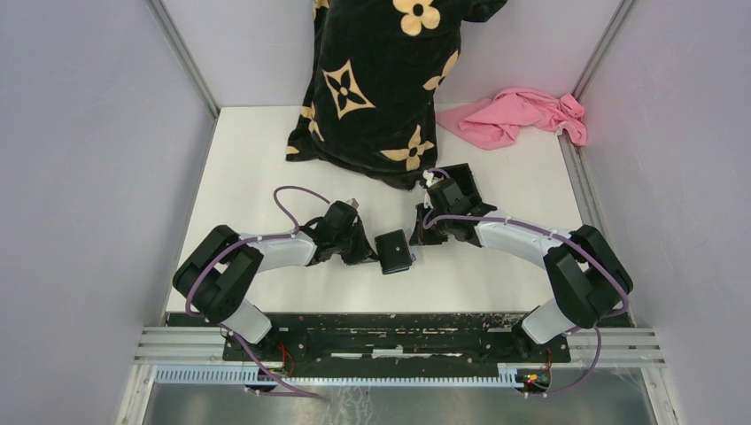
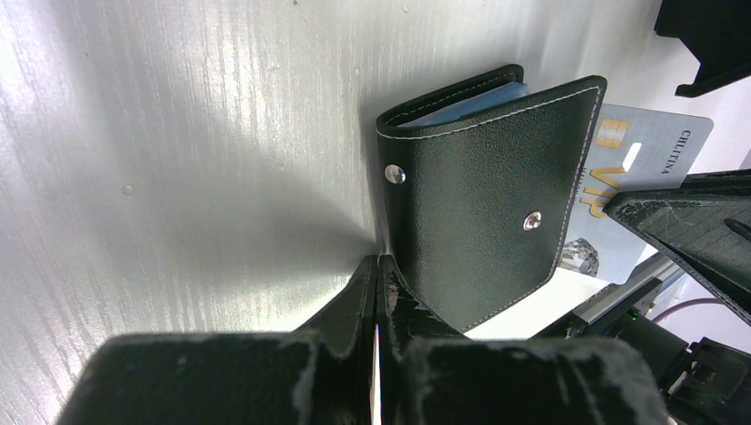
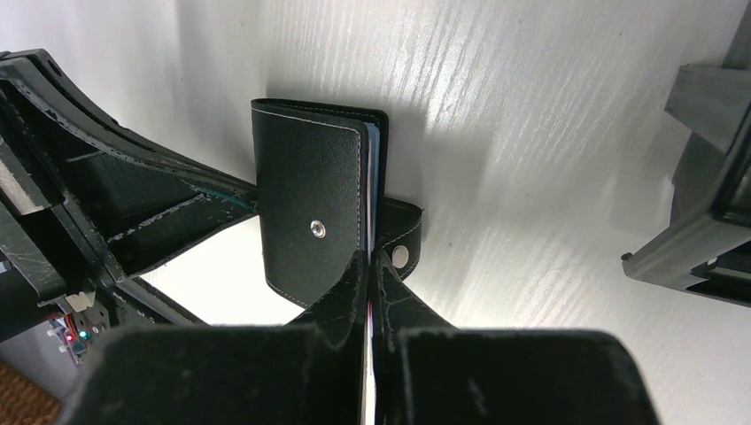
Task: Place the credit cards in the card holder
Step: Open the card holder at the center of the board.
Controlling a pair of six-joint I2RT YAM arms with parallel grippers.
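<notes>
Lying flat on the white table (image 1: 248,177), the card holder (image 1: 395,254) sits a little in from the middle of the near edge, between the two grippers. The left gripper (image 2: 379,276) has its fingers pressed together on the holder's lower edge, next to the strap with the metal snap, so it is only pressing against the case. Seen from the left wrist, a blue card (image 2: 483,99) shows inside the fold at the top of the holder. A grey card (image 2: 651,146) with gold lettering sticks partway out of the holder's far side, its inner end hidden behind the cover. The right gripper (image 3: 370,270) is clamped on that grey card, whose thin edge shows between its fingers. Along the far edge of the table lies a black cloth (image 1: 372,80) with tan flowers. A pink cloth (image 1: 522,115) lies in the far right corner.
</notes>
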